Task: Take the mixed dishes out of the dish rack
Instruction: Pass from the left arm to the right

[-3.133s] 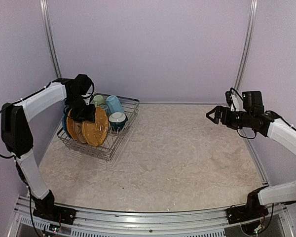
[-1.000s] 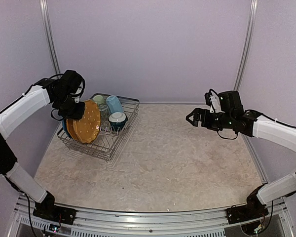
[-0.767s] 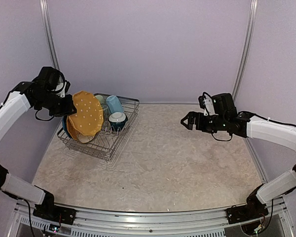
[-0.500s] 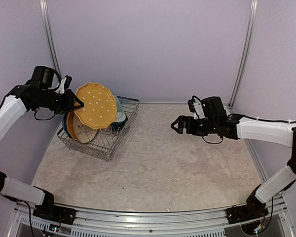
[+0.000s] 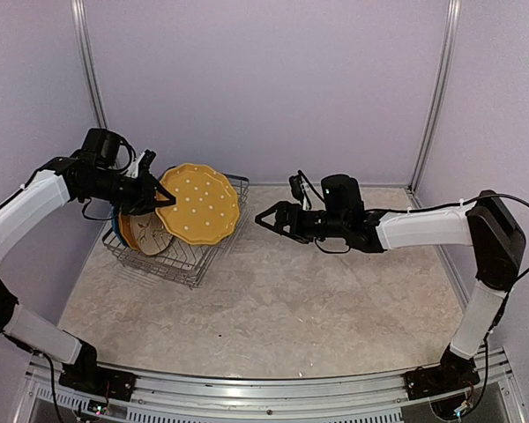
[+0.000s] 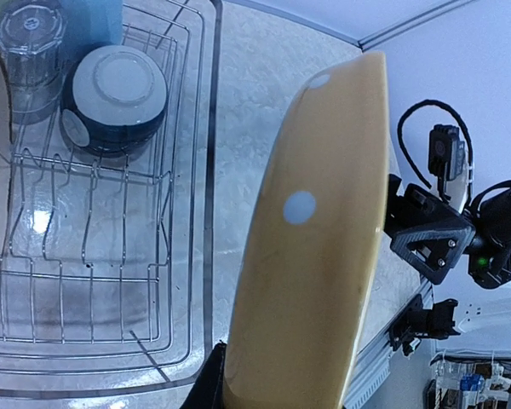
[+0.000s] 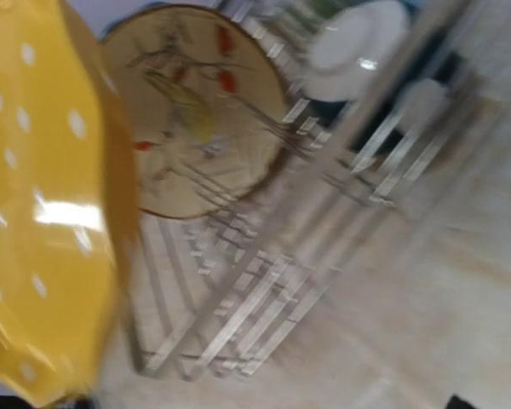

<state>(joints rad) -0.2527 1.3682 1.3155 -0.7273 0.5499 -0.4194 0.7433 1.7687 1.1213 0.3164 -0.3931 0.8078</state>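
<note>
since half a second earlier, the left gripper had swung the orange-yellow dotted plate rightward, and the right arm had stretched further left across the marbled table, so that the right gripper stood near the plate's right rim.

left gripper: closed narrowly on the left rim of the orange-yellow dotted plate, holding it in the air. the plate's dotted face was tilted toward the overhead camera. it hung over the right side of the dish rack, clear of the prongs.

right gripper: fingers spread wide with nothing between them, pointed left at the plate, near it but apart from it. in the left wrist view its dark fingers appeared just beyond the plate's edge.

dish rack: a silver wire basket at the far left of the table. the cream floral plate stood upright among the prongs at the rack's left end, partly hidden behind the lifted plate. the left wrist view showed the dark-teal bowl in the rack with the small clear glass just beside it and the light blue mug behind them, cut off by the picture's edge. the rows of prongs nearest that camera held nothing.
</note>
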